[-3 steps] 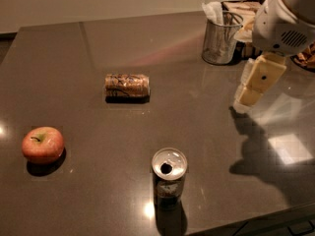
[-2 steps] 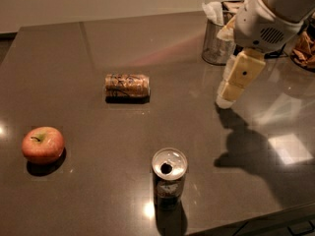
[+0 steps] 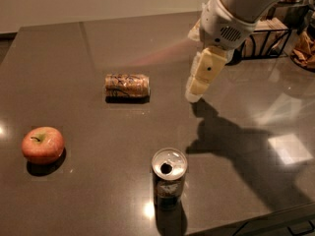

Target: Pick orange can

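Observation:
The orange can [image 3: 127,85] lies on its side on the dark table [image 3: 98,43], left of centre. It is orange-tan with a dark squiggly pattern. My gripper [image 3: 195,93] hangs from the white arm [image 3: 236,9] at the upper right, above the table and to the right of the can, well apart from it. Only its cream-coloured finger [image 3: 204,73] shows, pointing down and left.
A red apple [image 3: 43,144] sits at the left. A darker upright can [image 3: 169,177] with an opened silver top stands near the front edge. A wire rack [image 3: 268,33] and a brown bag [image 3: 305,48] are at the far right.
The arm and gripper have moved left across the table toward the orange can, now covering the metal cup at the back right. The can, apple and upright can have not moved.

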`<state>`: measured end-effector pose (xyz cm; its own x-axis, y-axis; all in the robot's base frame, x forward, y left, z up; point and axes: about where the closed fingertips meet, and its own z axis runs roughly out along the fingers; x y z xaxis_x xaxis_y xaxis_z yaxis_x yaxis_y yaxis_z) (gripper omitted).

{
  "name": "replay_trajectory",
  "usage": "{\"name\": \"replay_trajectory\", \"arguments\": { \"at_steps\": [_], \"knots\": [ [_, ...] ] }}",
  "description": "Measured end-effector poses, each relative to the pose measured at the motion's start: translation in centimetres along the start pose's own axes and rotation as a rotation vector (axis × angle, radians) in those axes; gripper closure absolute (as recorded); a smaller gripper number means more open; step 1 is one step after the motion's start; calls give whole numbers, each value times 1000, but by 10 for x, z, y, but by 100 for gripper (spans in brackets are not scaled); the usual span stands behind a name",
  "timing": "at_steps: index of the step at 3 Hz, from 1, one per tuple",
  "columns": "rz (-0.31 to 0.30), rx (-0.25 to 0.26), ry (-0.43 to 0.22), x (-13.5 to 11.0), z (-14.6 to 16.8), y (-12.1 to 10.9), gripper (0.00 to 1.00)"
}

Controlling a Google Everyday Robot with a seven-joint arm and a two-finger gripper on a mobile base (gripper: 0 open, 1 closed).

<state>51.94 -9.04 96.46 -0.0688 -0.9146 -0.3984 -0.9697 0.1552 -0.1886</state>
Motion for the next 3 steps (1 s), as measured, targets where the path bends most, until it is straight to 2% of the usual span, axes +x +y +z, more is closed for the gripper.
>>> {"name": "replay_trajectory", "arguments": {
  "at_steps": [2, 3],
  "knots": [
    [-4, -77, -35, -42, 65, -13, 0],
    [-12, -115, -12, -59, 99, -20, 0]
  ]
}}
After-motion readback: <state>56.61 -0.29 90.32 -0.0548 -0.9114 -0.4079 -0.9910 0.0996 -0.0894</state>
